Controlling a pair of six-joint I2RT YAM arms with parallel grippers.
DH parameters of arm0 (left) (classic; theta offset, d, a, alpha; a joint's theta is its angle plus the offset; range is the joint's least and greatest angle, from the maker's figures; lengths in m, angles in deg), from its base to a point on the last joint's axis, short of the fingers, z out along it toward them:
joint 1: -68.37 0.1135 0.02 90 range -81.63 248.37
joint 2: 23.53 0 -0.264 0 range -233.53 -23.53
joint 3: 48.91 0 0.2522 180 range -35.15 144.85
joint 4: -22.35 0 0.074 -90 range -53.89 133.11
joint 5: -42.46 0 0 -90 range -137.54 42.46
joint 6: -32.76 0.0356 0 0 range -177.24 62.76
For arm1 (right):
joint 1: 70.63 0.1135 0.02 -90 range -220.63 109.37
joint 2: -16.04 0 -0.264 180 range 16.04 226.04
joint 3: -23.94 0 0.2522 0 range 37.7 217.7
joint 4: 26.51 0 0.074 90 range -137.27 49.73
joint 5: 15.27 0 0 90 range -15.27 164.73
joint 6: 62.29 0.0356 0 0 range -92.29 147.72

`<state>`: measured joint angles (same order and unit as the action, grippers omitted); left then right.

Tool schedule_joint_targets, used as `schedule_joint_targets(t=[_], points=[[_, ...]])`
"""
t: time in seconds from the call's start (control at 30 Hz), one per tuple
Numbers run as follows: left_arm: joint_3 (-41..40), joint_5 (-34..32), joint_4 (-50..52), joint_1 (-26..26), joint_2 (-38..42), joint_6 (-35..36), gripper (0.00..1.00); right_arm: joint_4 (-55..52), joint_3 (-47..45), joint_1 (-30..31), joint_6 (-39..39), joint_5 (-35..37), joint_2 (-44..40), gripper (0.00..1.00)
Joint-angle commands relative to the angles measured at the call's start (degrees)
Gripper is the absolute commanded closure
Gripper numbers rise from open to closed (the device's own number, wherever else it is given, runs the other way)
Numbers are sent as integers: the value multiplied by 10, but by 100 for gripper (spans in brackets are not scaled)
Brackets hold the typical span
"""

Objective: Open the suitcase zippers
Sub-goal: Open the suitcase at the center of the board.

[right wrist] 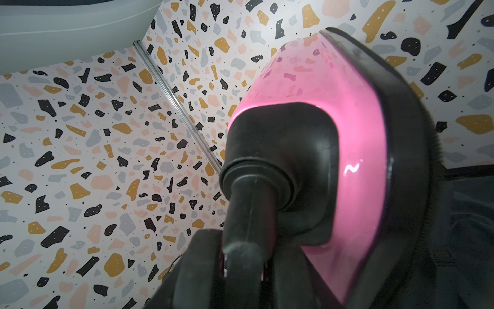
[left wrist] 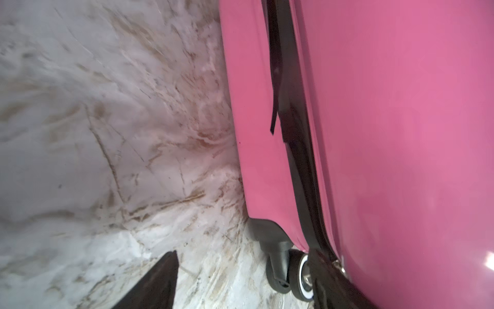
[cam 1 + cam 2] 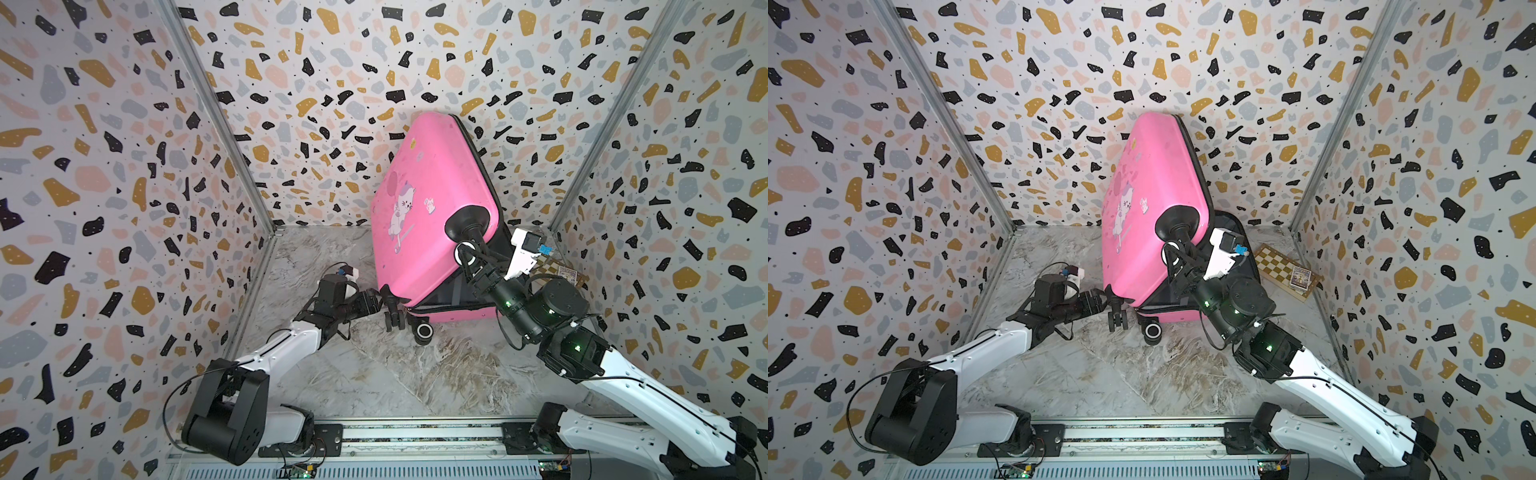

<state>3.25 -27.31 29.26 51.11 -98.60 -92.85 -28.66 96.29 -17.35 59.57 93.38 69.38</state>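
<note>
Marble floor (image 3: 395,374): suitcase (image 3: 432,174) half-open, R fingers (image 3: 473,268) grip its wheel (image 3: 466,253).

White arms (image 3: 282,349), black joints (image 3: 226,409), green lights (image 3: 576,346)

glossy pink hard-shell suitcase (image 3: 432,187): centre-rear on marble tabletop (image 3: 374,374) | flat wooden chessboard (image 3: 1277,264): right of suitcase, on tabletop

The suitcase (image 3: 432,174) shell is glossy, smooth pink plastic, the zippers (image 2: 294,128) just ahead of the left gripper (image 3: 385,302) are matt black cloth, and the caster (image 1: 278,166) in the right gripper (image 3: 468,262) is matt black plastic.
</note>
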Motion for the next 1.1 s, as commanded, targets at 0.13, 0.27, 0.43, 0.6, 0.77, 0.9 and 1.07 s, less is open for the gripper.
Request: schedule_joint_targets(t=[0.13, 0.27, 0.43, 0.6, 0.77, 0.9, 1.07], points=[[7, -77, 32, 13, 85, 5, 23, -6, -6, 27, -4, -54, 12, 100], [14, -91, 68, 14, 143, 11, 23, 2, -8, 30, 4, -48, 19, 100], [44, -82, 98, 15, 187, 9, 21, 11, -6, 34, 11, -49, 35, 100], [103, -36, 110, 15, 179, -9, 20, 25, -2, 45, 17, -54, 56, 100], [195, -16, 147, 16, 153, -7, 20, 36, 10, 61, 16, -61, 83, 100], [257, -17, 166, 19, 143, -6, 20, 39, 23, 72, 15, -71, 100, 100], [318, -17, 193, 40, 139, -9, 19, 39, 35, 84, 11, -81, 116, 99]])
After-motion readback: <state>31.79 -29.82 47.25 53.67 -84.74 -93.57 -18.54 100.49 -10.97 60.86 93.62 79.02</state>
